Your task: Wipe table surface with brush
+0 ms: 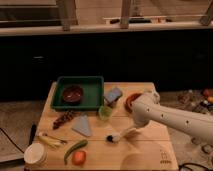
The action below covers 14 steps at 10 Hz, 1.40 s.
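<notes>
**A:** Where is the end effector (130, 132)?

**B:** Low over the desk (146, 152), front of centre, at the cream handle end of the brush (115, 136). The brush is held in the gripper with its dark bristles pointing left.

**A:** And the arm (170, 120)?

**B:** White, reaching in from the right and partly covering an orange dish (130, 99).

**A:** What else is there?

**B:** A green tray (93, 92) at the back left holds a dark bowl (72, 93). A blue sponge (113, 94) sits just right of the tray, with a green cup (105, 112) in front of it. Front left are a brown cluster (64, 119), a grey cloth (82, 125), yellowish sticks (50, 141), a white cup (35, 154), a pepper (75, 148) and an orange ball (78, 158).
</notes>
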### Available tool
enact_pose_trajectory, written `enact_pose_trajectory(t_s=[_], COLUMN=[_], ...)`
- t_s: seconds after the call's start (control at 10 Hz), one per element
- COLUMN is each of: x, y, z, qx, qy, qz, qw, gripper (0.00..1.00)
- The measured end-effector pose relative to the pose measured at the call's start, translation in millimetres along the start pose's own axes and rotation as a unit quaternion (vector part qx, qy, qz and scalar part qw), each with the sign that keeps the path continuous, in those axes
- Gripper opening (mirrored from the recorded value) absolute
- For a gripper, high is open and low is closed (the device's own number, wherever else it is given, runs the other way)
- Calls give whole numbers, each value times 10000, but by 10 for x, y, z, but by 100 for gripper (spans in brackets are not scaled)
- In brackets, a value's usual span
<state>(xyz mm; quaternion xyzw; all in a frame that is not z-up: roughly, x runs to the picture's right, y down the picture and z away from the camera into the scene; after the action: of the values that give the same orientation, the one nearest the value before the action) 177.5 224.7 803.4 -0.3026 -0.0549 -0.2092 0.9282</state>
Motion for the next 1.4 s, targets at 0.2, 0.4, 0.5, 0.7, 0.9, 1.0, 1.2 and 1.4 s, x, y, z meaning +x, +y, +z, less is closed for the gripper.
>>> enact_pose_trajectory(t_s=[0.2,0.4,0.5,0.7,0.9,1.0,1.2,1.4], x=[-93,6,109,310,410,451,468,464], y=[127,274,337,416,395,356,275,207], z=[59,128,154,168,135,110,76,28], qx=[-140,-333,-440,-550,-516,-469,-370,-231], qy=[-72,-49,6,147,260,340,417,468], qz=[-196,-140,-35,232,420,486,540,553], qw=[9997,9993,9990,9981,9974,9971,9970,9971], gripper=[0,0,0,0,0,0,0,0])
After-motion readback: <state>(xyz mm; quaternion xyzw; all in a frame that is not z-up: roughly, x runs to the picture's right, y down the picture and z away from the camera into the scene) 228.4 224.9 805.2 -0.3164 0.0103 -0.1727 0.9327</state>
